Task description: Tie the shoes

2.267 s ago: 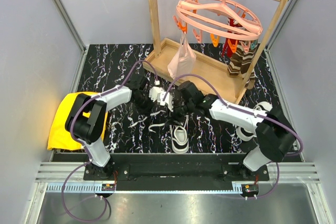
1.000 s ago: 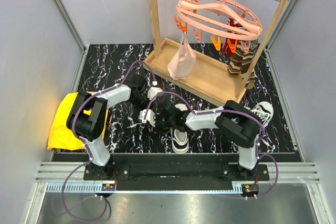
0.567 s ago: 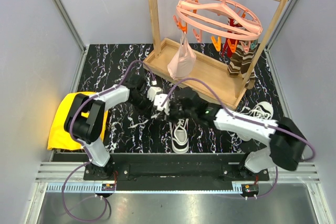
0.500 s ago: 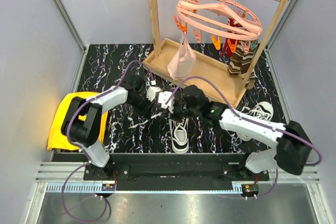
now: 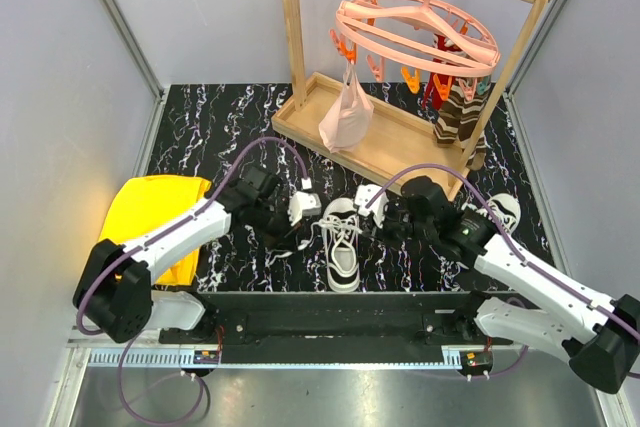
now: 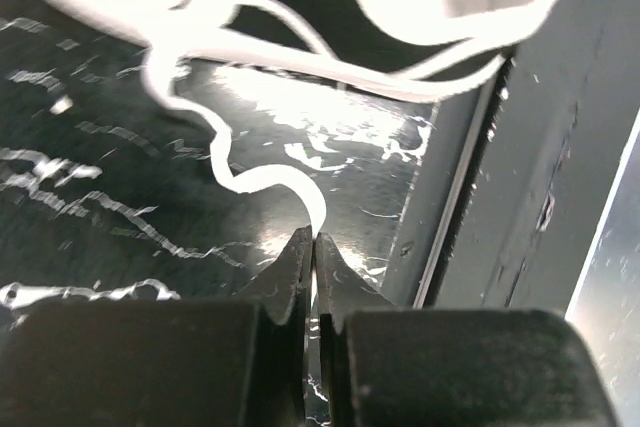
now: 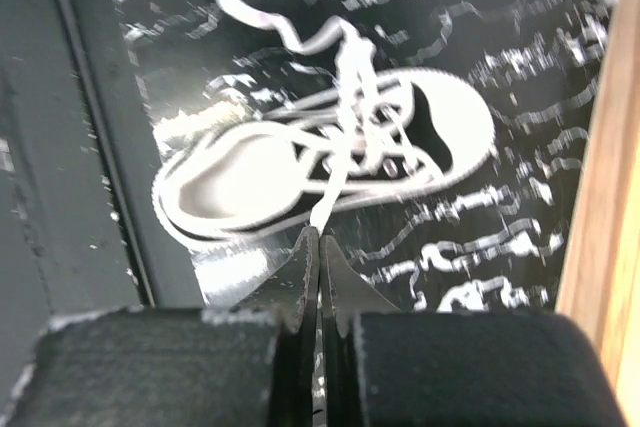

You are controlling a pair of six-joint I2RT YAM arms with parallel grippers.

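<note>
One of the shoes [image 5: 343,255], a white sneaker with black trim, lies near the table's front edge with its toe pointing away. Its long white laces [image 5: 338,219] spread out to both sides. My left gripper [image 5: 298,219] sits just left of the shoe, shut on one lace [image 6: 268,175] that snakes up to the shoe [image 6: 470,2]. My right gripper [image 5: 363,215] sits just right of it, shut on the other lace [image 7: 335,172], which runs from the shoe [image 7: 330,162]. The second shoe [image 5: 497,212] lies at the right, partly hidden by my right arm.
A wooden rack [image 5: 390,142] stands at the back with a pink clip hanger [image 5: 415,32], a pink bag [image 5: 346,115] and striped socks [image 5: 460,117]. A yellow cloth [image 5: 140,222] lies at the left. The front rail [image 6: 470,207] runs close beside the shoe.
Both grippers have drawn apart from the tight cluster behind the shoe, left gripper toward the front, right gripper to the right. The laces now stretch out to either side.
</note>
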